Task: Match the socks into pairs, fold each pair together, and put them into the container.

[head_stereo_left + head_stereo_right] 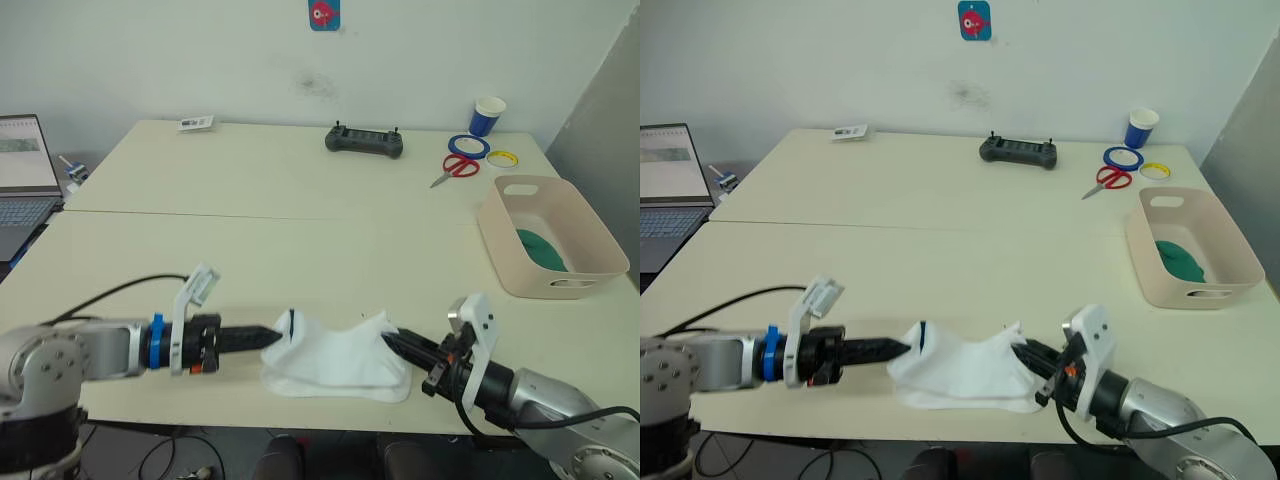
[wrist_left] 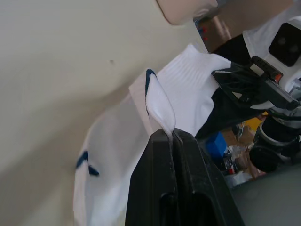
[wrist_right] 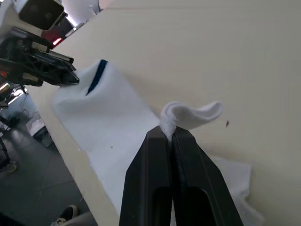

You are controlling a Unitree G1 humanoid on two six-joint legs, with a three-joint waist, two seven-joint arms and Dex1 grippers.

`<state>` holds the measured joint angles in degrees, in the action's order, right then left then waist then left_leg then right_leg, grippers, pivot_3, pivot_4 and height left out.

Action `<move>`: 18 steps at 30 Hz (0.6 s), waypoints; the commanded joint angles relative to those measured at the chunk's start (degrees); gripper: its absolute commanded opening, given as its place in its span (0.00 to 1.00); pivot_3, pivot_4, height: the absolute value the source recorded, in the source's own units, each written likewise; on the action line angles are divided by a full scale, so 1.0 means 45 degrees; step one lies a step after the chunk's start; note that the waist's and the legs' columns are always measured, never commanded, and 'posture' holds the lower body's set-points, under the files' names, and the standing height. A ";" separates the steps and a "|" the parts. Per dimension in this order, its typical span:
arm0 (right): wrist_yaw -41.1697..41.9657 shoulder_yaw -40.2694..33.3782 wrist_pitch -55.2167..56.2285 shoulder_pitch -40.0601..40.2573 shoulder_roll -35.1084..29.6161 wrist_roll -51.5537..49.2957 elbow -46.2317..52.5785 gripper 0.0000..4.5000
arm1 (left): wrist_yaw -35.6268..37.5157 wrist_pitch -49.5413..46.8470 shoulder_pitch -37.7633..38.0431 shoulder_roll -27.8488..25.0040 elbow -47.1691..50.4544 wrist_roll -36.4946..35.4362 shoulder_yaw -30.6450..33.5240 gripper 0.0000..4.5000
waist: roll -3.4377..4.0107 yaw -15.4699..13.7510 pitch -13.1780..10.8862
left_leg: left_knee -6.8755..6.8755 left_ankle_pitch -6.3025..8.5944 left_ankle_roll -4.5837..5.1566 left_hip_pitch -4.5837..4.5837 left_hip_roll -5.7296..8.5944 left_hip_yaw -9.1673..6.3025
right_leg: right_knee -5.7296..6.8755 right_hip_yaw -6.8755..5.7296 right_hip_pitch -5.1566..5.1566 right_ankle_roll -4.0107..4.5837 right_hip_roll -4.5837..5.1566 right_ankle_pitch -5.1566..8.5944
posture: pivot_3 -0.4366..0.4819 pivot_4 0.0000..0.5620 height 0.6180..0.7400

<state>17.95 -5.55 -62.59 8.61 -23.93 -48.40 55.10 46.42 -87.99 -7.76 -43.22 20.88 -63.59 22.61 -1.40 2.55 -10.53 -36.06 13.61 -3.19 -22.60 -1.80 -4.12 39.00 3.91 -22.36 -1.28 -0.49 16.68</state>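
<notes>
white pair [image 1: 335,360] at my 6 o'clock | soft, light, floppy | my left gripper [image 1: 268,336] pinches toe, right gripper [image 1: 392,342] pinches cuff | hold edges

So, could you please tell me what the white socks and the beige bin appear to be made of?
The white socks look like soft knit fabric: they drape and crease between the left claw and the right claw, and fine ribbing shows in the left wrist view. The bin looks like smooth, matte moulded plastic, judging by its rigid rounded walls and cut-out handle.

No text is legible — labels too small.
</notes>
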 commanded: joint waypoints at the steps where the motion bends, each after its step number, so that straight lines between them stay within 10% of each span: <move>1: -0.0129 0.0613 0.0955 0.0262 -0.0445 0.0894 0.0287 0.00 | -0.0453 0.0833 0.0752 0.0199 0.0800 0.0021 0.0099 0.01 | 0.0000 -0.0012 0.0001 | 0.0000 0.0000 -0.0001 0.0003 0.0000 0.0002 | -0.0003 0.0005 -0.0001 -0.0001 0.0011 0.0000 | 0.48 0.27 1.00; 18: 0.0451 0.2582 0.3927 0.1399 -0.1610 0.4557 -0.1415 0.00 | -0.0500 0.5619 0.3536 0.0335 0.1247 0.2561 -0.1492 0.01 | -0.0010 -0.0160 0.0009 | 0.0007 0.0001 -0.0009 -0.0042 0.0012 0.0039 | -0.0016 0.0025 -0.0055 0.0013 0.0030 0.0011 | 0.48 0.27 1.00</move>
<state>19.27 5.94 -46.51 14.84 -30.86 -28.22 47.51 43.36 -64.38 8.57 -41.26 25.28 -52.47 16.24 -1.44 1.83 -10.49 -36.03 13.61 -3.24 -22.79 -1.74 -3.94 38.93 4.02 -22.61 -1.22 -0.37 16.72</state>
